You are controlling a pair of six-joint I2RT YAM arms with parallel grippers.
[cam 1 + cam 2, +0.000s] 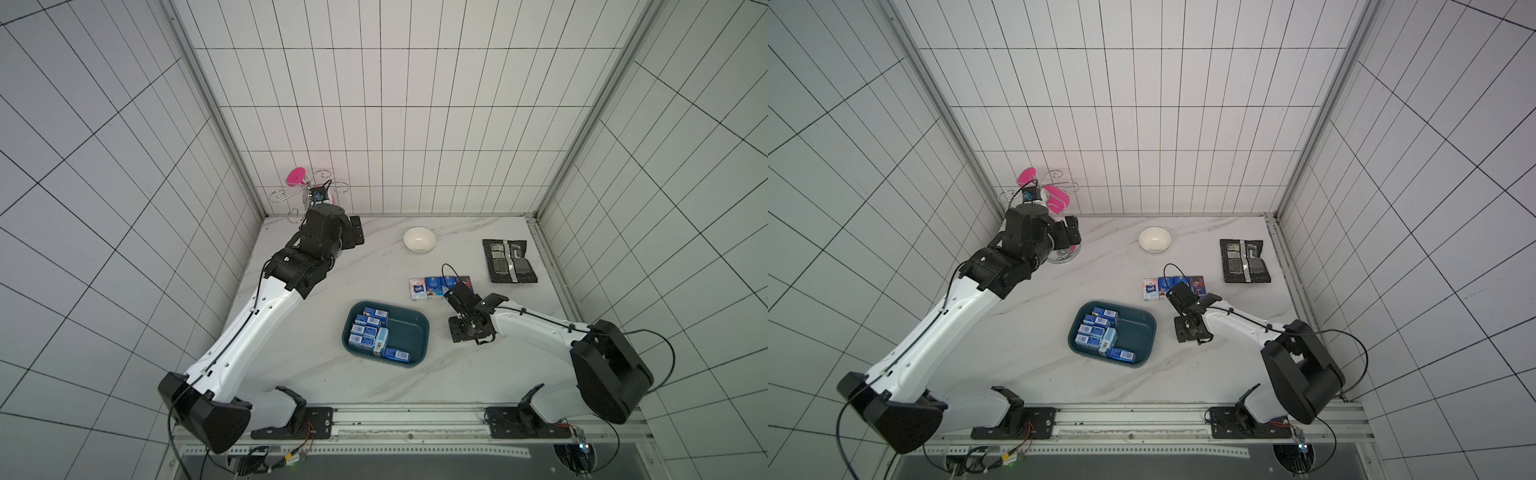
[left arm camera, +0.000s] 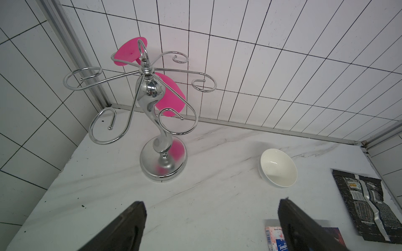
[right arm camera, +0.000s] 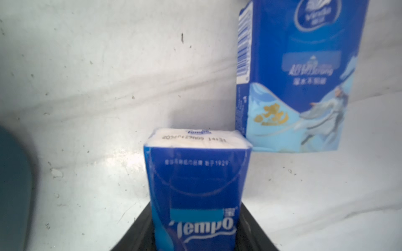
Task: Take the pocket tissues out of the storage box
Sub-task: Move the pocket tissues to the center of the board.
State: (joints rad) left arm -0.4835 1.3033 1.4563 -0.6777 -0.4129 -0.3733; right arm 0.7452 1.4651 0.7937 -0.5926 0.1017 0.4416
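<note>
The dark teal storage box [image 1: 411, 332] [image 1: 1140, 330] sits mid-table with several blue pocket tissues [image 1: 365, 332] [image 1: 1096, 330] packed along its left side. More packs lie in a row on the table beyond it, starting with a pinkish-white one [image 1: 417, 289] [image 1: 1149, 288]. My right gripper [image 1: 453, 296] [image 3: 195, 206] is on the near side of that row, shut on a blue Tempo pack [image 3: 195, 184] low over the table. Another blue pack [image 3: 304, 76] lies just past it. My left gripper [image 1: 355, 232] [image 2: 212, 217] hangs open and holds nothing at the back left, far from the box.
A white bowl [image 1: 419, 240] [image 2: 278, 167] stands at the back centre. A flat black foil packet [image 1: 509, 261] lies at the back right. A chrome rack with pink cups [image 2: 152, 104] stands in the back left corner, close to my left gripper. Tiled walls enclose the table.
</note>
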